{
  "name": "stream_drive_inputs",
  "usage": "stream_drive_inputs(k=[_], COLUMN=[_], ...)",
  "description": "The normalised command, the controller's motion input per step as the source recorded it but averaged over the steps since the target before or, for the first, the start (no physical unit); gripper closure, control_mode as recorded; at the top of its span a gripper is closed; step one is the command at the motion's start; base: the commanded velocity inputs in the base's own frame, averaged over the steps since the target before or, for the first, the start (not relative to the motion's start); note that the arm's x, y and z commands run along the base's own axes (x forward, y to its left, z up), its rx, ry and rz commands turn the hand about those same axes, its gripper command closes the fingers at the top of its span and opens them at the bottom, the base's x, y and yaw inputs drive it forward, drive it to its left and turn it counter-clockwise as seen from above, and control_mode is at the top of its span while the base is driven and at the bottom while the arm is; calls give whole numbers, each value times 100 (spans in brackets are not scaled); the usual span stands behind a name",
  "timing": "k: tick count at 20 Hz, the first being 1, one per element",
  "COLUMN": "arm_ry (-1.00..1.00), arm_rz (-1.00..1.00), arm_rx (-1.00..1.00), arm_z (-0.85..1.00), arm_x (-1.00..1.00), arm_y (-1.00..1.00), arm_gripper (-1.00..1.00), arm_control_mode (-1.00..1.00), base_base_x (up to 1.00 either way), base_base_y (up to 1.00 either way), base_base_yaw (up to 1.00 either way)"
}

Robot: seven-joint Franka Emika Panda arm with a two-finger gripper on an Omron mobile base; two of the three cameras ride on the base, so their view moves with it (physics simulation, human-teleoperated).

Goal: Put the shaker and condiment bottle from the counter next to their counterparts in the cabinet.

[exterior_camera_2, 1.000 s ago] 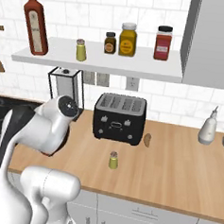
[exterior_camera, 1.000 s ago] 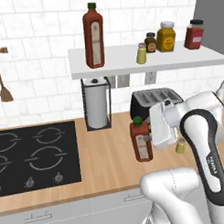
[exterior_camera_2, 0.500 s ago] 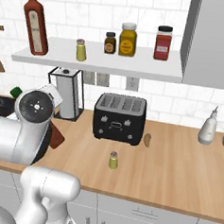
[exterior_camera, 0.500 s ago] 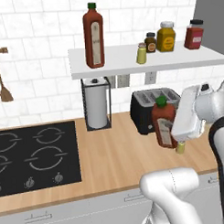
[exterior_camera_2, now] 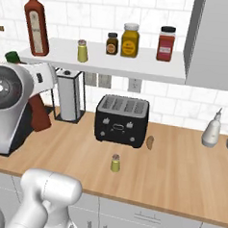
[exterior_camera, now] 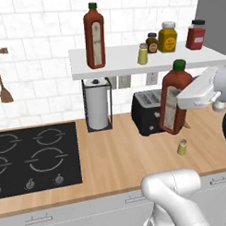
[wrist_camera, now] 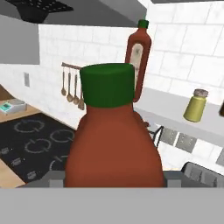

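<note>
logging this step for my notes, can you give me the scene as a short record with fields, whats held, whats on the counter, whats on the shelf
held: condiment bottle, lifted off the counter, tilted, in the gripper
gripper: shut on the bottle's body
on counter: shaker standing free in front of the toaster; paper towel holder beside the hob
on shelf: second bottle at its left end, second shaker near the middle, then dark brown jar, mustard-yellow jar, red jar
task state: neither item placed yet
</note>
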Motion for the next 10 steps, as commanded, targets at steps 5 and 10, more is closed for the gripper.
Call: stream_drive_inputs(k=[5,10], arm_ry=[-6,1], arm_rz=[-18,-21], arm_rx=[7,21], arm_z=[76,47], arm_x=[-10,7], arm_y=[-3,0], arm_gripper=[100,100], arm_control_mode=[-100,-100], base_base_x=[0,0], base_base_y=[0,0], base_base_yaw=[0,0])
